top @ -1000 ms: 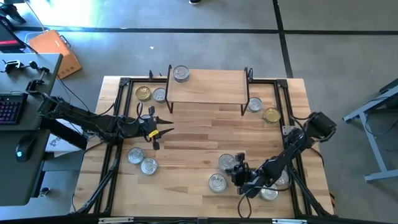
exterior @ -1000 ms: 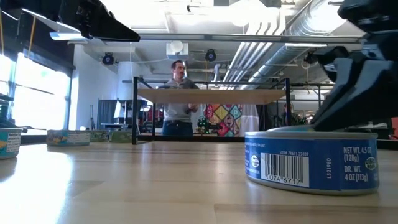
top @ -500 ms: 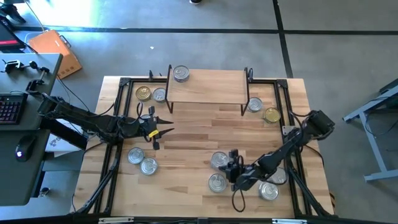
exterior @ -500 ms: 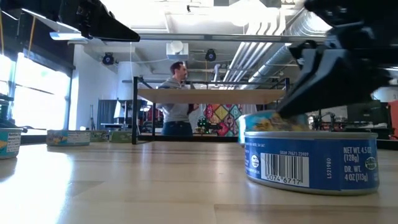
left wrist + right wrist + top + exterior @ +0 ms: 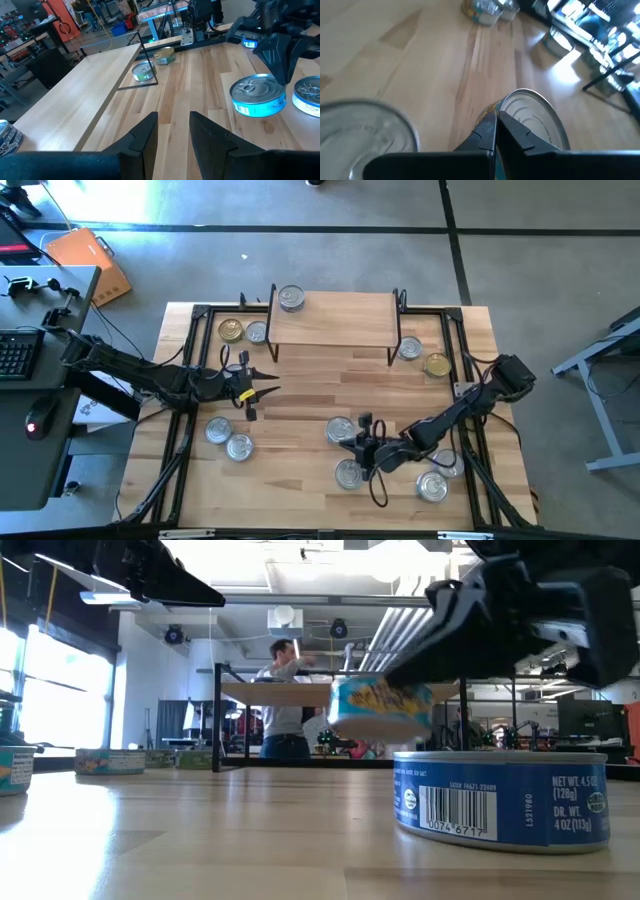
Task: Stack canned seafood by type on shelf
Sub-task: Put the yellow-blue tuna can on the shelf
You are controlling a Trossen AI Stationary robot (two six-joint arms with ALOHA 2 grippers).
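Note:
My right gripper [image 5: 352, 437] hangs over the table's near middle, shut on a silver-lidded can with a blue label [image 5: 339, 429] that is lifted off the wood [image 5: 380, 708]. My left gripper [image 5: 268, 388] waits open and empty at mid-left, level above the table [image 5: 173, 125]. The shelf [image 5: 333, 320] stands on thin black legs at the far middle, with one can [image 5: 291, 298] on its far left corner. More cans rest flat on the table: two [image 5: 228, 438] at the near left, one [image 5: 349, 473] just under my right arm, and others at the right. My right gripper is shut on the rim of the can's lid [image 5: 506, 107], at the edge nearest the gripper. The fingers [image 5: 487, 131] slant down from the table's near right side. The can hangs clear of the table, slightly tilted. What lies between the fingertips is hidden by the fingers themselves.
A gold can [image 5: 231, 330] and a silver can [image 5: 257, 332] sit left of the shelf. A silver can [image 5: 409, 348] and a gold can [image 5: 437, 365] sit to its right. Two cans [image 5: 438, 475] lie under my right arm. A person [image 5: 285, 700] stands beyond the table.
My right gripper has moved toward the table's left and a little farther from the near edge, rising and tipping up. The can came with it: it sat on the table beside the near blue can and now hangs clear above the wood.

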